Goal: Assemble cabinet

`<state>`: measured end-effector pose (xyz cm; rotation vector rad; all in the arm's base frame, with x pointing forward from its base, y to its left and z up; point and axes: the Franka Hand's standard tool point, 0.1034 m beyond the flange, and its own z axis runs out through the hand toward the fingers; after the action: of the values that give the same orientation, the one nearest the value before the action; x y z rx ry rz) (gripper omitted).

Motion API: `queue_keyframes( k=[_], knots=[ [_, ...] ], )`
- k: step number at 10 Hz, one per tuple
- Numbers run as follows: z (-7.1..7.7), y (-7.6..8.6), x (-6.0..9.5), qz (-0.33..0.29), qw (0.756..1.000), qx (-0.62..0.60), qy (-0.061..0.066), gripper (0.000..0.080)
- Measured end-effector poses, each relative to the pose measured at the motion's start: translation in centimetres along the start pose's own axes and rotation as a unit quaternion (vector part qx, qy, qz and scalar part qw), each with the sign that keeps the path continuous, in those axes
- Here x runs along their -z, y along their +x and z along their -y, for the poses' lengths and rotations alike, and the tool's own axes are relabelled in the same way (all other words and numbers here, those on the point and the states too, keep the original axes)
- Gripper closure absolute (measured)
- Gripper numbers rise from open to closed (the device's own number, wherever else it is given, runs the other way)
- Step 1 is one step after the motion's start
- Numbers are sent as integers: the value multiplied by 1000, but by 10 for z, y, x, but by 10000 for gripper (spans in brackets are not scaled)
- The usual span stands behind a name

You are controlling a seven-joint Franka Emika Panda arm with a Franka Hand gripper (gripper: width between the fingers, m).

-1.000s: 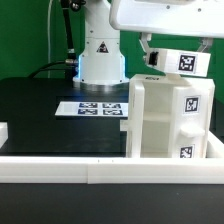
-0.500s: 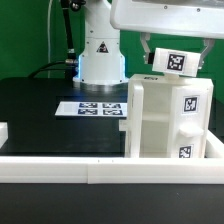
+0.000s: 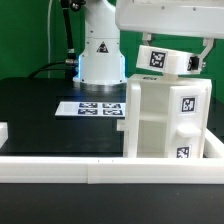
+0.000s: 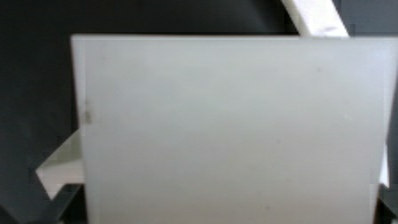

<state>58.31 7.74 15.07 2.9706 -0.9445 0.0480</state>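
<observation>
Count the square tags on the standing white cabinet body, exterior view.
2: upper tag and lower tag, both on the cabinet's side facing the camera. The panel in the gripper above isn't counted; hidden faces may carry more.

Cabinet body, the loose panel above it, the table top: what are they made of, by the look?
Cabinet body: likely white plastic, matte; smooth uniform faces, no grain, paper-like printed tags. Panel: seemingly the same white plastic, plain and even in the wrist view. Table: black, matte; coated board or mat, cannot tell which.
</observation>
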Motion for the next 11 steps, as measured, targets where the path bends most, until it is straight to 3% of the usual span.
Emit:
queue_keyframes(
  k=[6, 7, 9, 11],
  knots=[
    [4, -4, 0, 5, 986, -165, 5, 238],
    [7, -3, 0, -3, 970, -241, 22, 238],
    [11, -5, 0, -9, 951, -307, 35, 238],
    [18, -4, 0, -11, 919, -391, 59, 238]
  ],
)
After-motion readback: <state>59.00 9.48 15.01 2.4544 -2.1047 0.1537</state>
